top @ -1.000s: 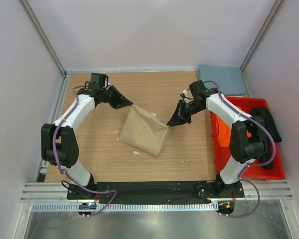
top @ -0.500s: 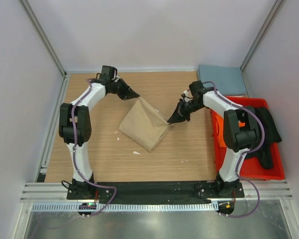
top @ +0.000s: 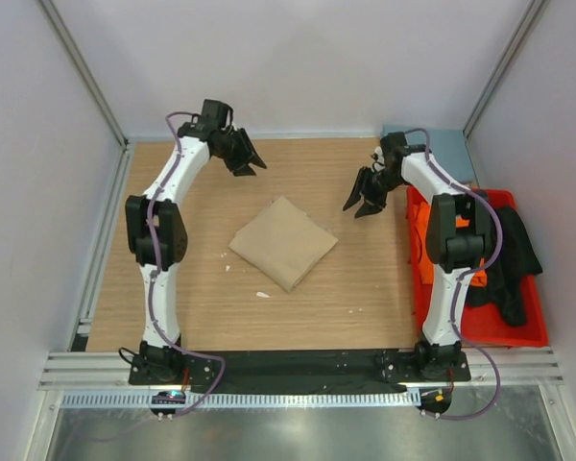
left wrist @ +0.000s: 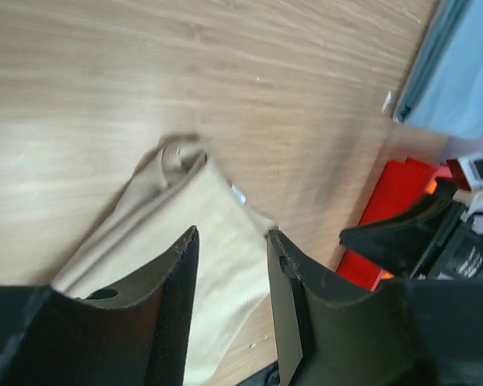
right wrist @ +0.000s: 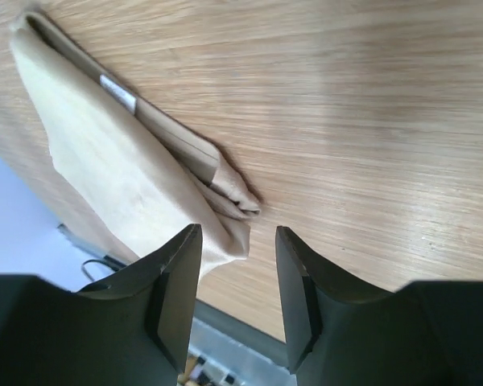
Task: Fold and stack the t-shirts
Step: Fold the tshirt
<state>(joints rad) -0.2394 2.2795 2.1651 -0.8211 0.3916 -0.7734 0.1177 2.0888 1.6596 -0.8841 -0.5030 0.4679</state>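
A tan t-shirt (top: 283, 242) lies folded into a flat square in the middle of the wooden table, free of both grippers. My left gripper (top: 252, 165) hangs open above and behind its far left corner, with nothing between the fingers (left wrist: 177, 265). Off the shirt's far right corner, my right gripper (top: 362, 205) is open too and empty. The right wrist view shows the layered folds of the tan t-shirt (right wrist: 105, 153) below open jaws. A slate blue-grey t-shirt (top: 451, 154) lies folded at the back right corner. Orange (top: 420, 245) and black (top: 514, 254) t-shirts sit in the bin.
A red plastic bin (top: 518, 331) stands along the table's right edge beside the right arm. White walls close in the table on the left, back and right. A black base plate runs along the near edge.
Both grippers have opened and let go of the tan t-shirt's far corners, then drawn back. The shirt has dropped flat onto the table.
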